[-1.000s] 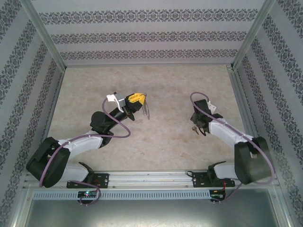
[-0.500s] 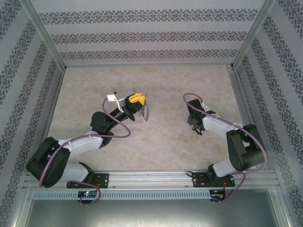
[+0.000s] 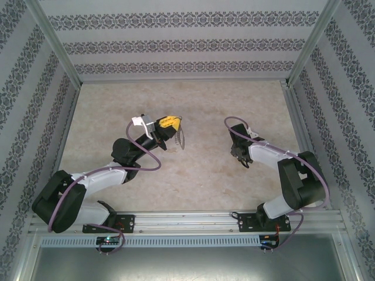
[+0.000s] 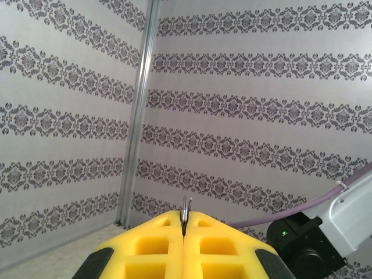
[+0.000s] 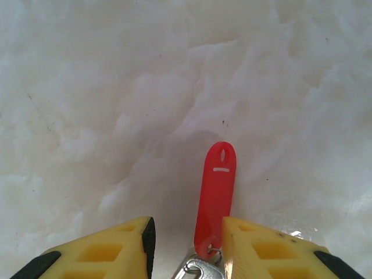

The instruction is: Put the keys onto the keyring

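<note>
From above, my left gripper is raised over the middle of the table with the keyring hanging from its yellow fingers. I judge I hold it up there so the loop is offered toward my other arm. My right gripper is well apart from it, low and pointed down at the table surface, where the keys must be. From this height they are too small for me to make out.

At my left wrist, the two yellow fingers are pressed flat together, with a thin grey metal edge of the keyring standing up in the seam. That tight pinch holds the keyring, but the loop still swings.

Under my right wrist, the fingers are spread with the keys between them. The red tag points away from me, just beside the right-hand finger, and its silver link sits at the bottom edge. I cannot tell whether the tag lies flat on the table. Nothing is clamped yet, so I judge this to be the line-up before closing on the tag.
</note>
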`<state>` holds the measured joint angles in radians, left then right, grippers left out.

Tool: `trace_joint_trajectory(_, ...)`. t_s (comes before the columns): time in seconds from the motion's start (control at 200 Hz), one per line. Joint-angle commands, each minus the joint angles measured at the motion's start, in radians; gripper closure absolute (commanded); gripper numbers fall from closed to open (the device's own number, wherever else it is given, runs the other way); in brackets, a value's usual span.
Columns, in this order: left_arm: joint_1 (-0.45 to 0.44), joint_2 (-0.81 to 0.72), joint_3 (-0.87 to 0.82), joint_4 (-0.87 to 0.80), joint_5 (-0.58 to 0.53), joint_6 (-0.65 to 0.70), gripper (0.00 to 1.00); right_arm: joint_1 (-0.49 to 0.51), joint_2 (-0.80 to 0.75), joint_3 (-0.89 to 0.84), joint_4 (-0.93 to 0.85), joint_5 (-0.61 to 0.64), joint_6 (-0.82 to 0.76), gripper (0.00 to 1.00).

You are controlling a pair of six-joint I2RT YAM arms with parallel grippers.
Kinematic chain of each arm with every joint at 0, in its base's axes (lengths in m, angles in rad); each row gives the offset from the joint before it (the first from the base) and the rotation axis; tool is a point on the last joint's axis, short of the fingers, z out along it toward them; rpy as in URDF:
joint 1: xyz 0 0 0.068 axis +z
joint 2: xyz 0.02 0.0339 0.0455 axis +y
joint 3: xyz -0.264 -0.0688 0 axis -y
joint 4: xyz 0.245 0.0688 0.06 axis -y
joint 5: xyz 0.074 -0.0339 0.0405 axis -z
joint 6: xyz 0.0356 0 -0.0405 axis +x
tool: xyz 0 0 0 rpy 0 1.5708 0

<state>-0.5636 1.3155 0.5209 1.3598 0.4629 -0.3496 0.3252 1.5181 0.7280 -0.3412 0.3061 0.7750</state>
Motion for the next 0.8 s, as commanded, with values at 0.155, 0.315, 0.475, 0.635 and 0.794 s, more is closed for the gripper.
trace_joint_trajectory(0.155, -0.016, -0.032, 0.004, 0.065, 0.010, -0.024, 1.00, 0.005, 0.052, 0.069, -0.092, -0.004, -0.032, 0.70)
trace_joint_trajectory(0.315, -0.016, -0.033, 0.002, 0.065, 0.004, -0.021, 1.00, 0.005, 0.068, 0.086, -0.098, -0.004, -0.045, 0.71)
trace_joint_trajectory(0.475, -0.016, -0.030, 0.006, 0.066, 0.004, -0.016, 1.00, 0.006, 0.074, 0.096, -0.122, -0.019, -0.058, 0.71)
trace_joint_trajectory(0.635, -0.016, -0.032, 0.004, 0.065, -0.002, -0.011, 1.00, 0.002, 0.073, 0.096, -0.136, -0.041, -0.072, 0.73)
trace_joint_trajectory(0.794, -0.016, -0.030, 0.004, 0.065, -0.003, -0.006, 1.00, 0.004, 0.073, 0.099, -0.142, -0.047, -0.078, 0.77)
